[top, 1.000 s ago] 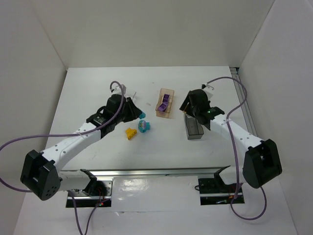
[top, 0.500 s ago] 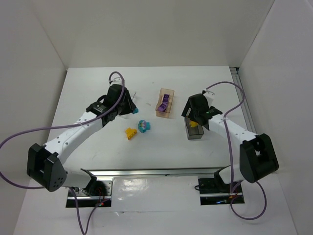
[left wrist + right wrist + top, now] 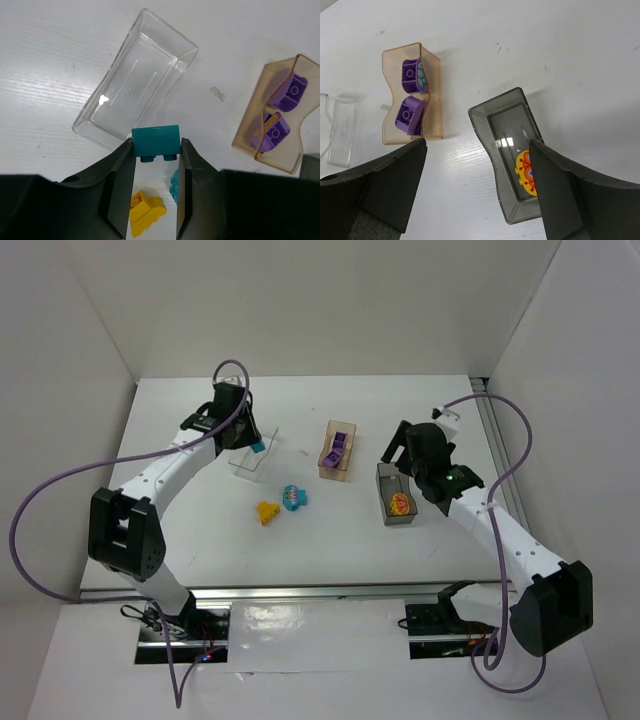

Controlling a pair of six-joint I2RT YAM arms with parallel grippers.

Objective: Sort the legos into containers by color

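The left claw [image 3: 156, 150] pinches a teal brick [image 3: 155, 139] at the rim of the clear tray [image 3: 135, 85], left of the tan tray [image 3: 300, 65], which holds 2 purple bricks [image 3: 289, 92]. The right claw [image 3: 477, 145] hangs spread above the grey tray [image 3: 482, 127], right of the tan tray, with 1 orange brick [image 3: 526, 169] inside. A yellow brick [image 3: 267, 512] and a cyan brick [image 3: 292, 497] lie on the counter [image 3: 200, 530], near-left of the tan tray.

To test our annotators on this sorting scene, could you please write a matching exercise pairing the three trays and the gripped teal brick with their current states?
Things:
1. clear tray
2. tan tray
3. dark grey tray
4. teal brick

States:
A. holds a yellow-orange brick
B. clamped in the left gripper
C. holds nothing
D. holds two purple bricks

Pairs: 1-C, 2-D, 3-A, 4-B.
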